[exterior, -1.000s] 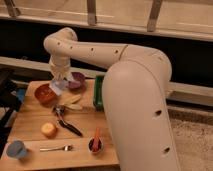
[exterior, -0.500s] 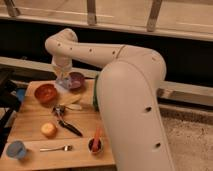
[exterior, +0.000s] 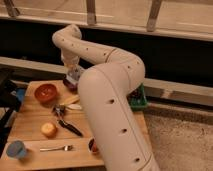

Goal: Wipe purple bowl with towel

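The purple bowl (exterior: 69, 84) stands at the back of the wooden table (exterior: 30, 117), mostly covered from above. My gripper (exterior: 74, 76) hangs right over it, pointing down into it, shut on a small blue-grey wad that looks like the towel (exterior: 76, 73). The towel is held above the bowl, not touching its inside. My big white arm (exterior: 107, 100) arches over from the right and hides the table's right half.
An orange-red bowl (exterior: 45, 92) stands left of the purple one. In front lie a black-handled tool (exterior: 67, 125), an orange fruit (exterior: 48, 129), a fork (exterior: 56, 148) and a blue cup (exterior: 16, 149). A green basket (exterior: 138, 101) peeks out behind my arm.
My arm's elbow has swung left and nearer, covering more of the table's middle. The gripper has moved from beside the purple bowl to right over it.
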`<state>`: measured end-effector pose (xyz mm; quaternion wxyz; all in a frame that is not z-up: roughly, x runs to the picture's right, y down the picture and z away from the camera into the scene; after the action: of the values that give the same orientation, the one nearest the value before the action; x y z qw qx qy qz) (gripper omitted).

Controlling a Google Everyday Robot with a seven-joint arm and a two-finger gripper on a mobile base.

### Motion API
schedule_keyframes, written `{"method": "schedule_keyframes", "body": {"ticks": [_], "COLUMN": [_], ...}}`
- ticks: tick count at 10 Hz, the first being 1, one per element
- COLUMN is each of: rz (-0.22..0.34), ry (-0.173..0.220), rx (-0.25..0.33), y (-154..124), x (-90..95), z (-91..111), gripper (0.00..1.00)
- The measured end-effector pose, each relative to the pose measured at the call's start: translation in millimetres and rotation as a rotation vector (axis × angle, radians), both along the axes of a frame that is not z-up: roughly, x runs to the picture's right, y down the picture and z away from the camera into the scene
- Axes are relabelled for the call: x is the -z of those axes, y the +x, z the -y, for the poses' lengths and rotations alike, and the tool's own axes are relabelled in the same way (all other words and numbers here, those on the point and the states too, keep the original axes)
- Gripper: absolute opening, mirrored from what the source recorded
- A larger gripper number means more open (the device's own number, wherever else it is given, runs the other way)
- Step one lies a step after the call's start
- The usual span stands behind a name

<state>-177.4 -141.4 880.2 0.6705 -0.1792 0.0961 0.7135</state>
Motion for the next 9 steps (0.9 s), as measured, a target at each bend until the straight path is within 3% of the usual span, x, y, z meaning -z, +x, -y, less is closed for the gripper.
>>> {"method": "schedule_keyframes", "body": {"ticks": [1,3,9], "rz": [-0.014,0.042,0.065], "ry": [-0.001,-0.014,-0.008], "rx": [-0.015,-0.079,-0.098], "y": [5,12,8], "x": [-16.7,-43.0,-44.2], "z": [0,-7,-11], "gripper": [0.00,0.00,0.00]}}
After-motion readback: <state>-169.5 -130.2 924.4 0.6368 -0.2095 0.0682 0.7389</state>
